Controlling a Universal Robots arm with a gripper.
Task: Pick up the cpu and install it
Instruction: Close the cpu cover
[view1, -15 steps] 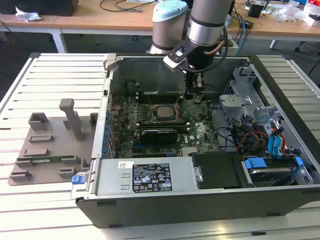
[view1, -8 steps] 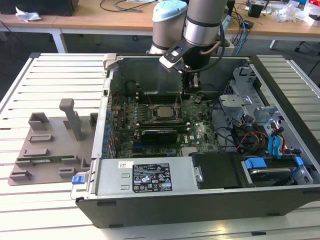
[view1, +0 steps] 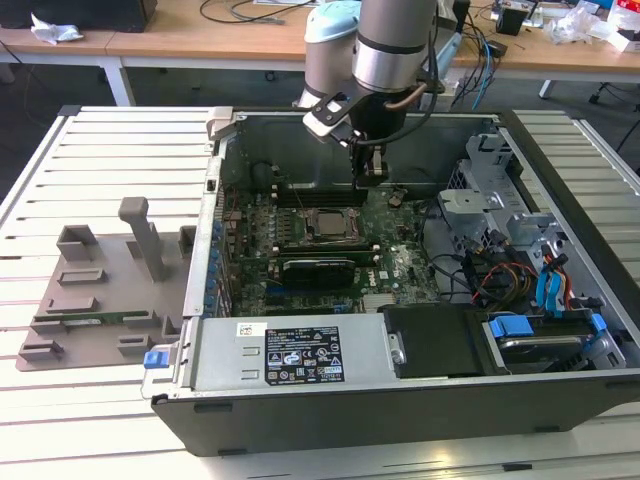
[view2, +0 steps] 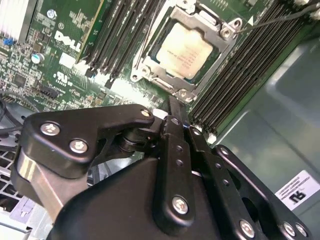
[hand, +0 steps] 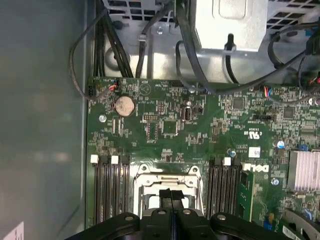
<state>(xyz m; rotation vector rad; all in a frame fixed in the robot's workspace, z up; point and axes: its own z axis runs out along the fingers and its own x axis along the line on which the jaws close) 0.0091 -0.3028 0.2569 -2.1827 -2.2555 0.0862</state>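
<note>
The cpu, a pale silver square chip, lies flat in the black socket with its metal frame on the green motherboard. In the exterior view the cpu sits at the board's middle. My gripper hangs inside the open computer case, a little above the board and to the exterior view's right of the socket. In both wrist views its two black fingers are pressed together with nothing between them. In the second wrist view the gripper ends just short of the socket frame. In the first wrist view the gripper partly hides the socket.
Memory slots flank the socket on both sides. Cables and a drive cage crowd the case on the exterior view's right. A silver-grey power supply fills the case front. A grey tray lies on the slatted table on the exterior view's left.
</note>
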